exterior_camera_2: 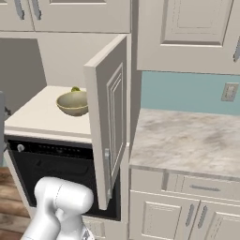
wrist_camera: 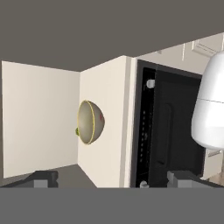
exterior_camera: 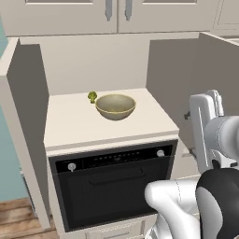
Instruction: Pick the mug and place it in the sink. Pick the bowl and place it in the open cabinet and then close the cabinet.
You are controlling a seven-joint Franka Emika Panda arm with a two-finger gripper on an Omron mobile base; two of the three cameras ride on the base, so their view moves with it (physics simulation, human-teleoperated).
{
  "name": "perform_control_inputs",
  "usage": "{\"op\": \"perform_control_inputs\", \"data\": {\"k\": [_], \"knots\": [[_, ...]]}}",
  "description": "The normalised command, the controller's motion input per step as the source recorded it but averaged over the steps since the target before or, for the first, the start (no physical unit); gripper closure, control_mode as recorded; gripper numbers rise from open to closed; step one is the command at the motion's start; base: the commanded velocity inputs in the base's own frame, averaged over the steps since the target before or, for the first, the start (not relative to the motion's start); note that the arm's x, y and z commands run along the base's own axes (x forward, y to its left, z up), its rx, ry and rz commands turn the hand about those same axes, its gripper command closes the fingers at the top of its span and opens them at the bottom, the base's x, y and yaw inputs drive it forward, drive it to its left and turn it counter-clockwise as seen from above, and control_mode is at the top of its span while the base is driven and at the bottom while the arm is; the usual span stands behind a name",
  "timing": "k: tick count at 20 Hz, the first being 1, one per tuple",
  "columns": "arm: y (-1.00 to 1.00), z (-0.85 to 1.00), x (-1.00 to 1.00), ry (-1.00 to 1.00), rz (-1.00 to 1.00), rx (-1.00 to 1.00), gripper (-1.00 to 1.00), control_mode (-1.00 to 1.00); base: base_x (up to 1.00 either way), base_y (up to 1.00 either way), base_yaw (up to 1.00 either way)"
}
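Bowl point(exterior_camera: 115, 106) located inside the open cabinet point(exterior_camera: 98, 65), resting upright on the smooth cream shelf surface directly above the black oven point(exterior_camera: 112, 182). Bowl is round, wide and shallow, olive-tan with a paler rim, matte finish; mouth faces up, with no long axis to report. In the hand view, which is rolled sideways, it reads as a half-dome against the shelf. A small green broccoli-like item point(exterior_camera: 92, 96) sits just behind and beside the bowl, touching or nearly so; cannot tell which. Cabinet interior is plain beige and flat; its right door point(exterior_camera_2: 108, 117), raised-panel, stands swung out and hides part of the bowl in the right base view. Oven front is glossy black with two pale knobs. Gripper point(wrist_camera: 112, 179) holds nothing, fingers spread wide, well short of the bowl. Countertop point(exterior_camera_2: 187, 140) right of the cabinet is mottled stone.
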Motion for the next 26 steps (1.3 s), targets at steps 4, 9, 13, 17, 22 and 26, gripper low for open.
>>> {"op": "perform_control_inputs", "data": {"k": [4,9,13,17,22,26], "knots": [[0.00,0.00,0.00,0.00,0.00,0.00,-1.00,1.00,-0.05,0.34,0.00],[0.00,0.00,0.00,0.00,0.00,0.00,-1.00,1.00,-0.14,0.07,0.00],[0.00,0.00,0.00,0.00,0.00,0.00,-1.00,1.00,-0.17,-0.31,0.00],[0.00,0.00,0.00,0.00,0.00,0.00,-1.00,1.00,-0.02,0.12,0.00],[0.00,0.00,0.00,0.00,0.00,0.00,-1.00,1.00,-0.12,0.32,-0.01],[0.00,0.00,0.00,0.00,0.00,0.00,-1.00,1.00,-0.01,0.21,-0.01]]}}
